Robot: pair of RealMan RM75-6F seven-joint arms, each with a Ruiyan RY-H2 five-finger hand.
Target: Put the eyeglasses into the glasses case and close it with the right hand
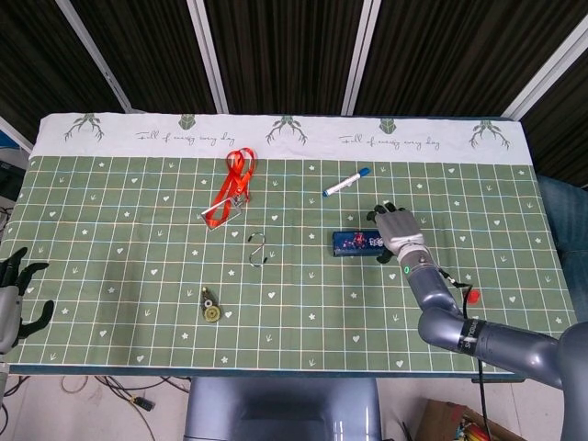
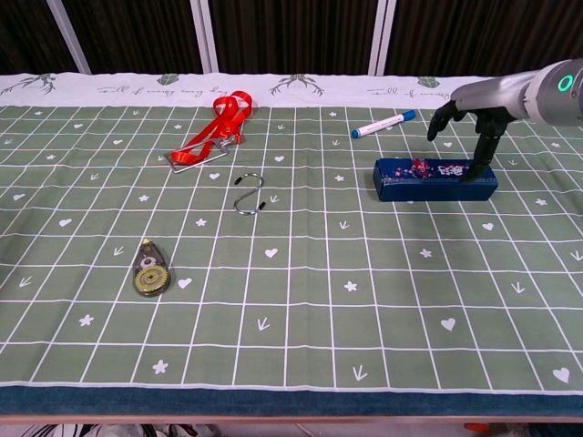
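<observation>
The dark blue glasses case (image 2: 435, 178) lies closed and flat on the green mat, right of centre; it is also seen from above (image 1: 356, 243). No eyeglasses show anywhere. My right hand (image 2: 469, 116) hovers over the case's right end with its fingers spread, and one fingertip (image 2: 477, 169) reaches down to touch the lid there. From the head view the right hand (image 1: 397, 230) sits just right of the case. My left hand (image 1: 14, 299) hangs off the table's front left corner, holding nothing, fingers apart.
A red lanyard (image 2: 211, 137) lies at the back left, a blue-capped marker (image 2: 383, 124) behind the case, a metal S-hook (image 2: 249, 194) mid-table, and a small round tape dispenser (image 2: 151, 269) at the front left. A small red object (image 1: 471, 296) sits by my right forearm.
</observation>
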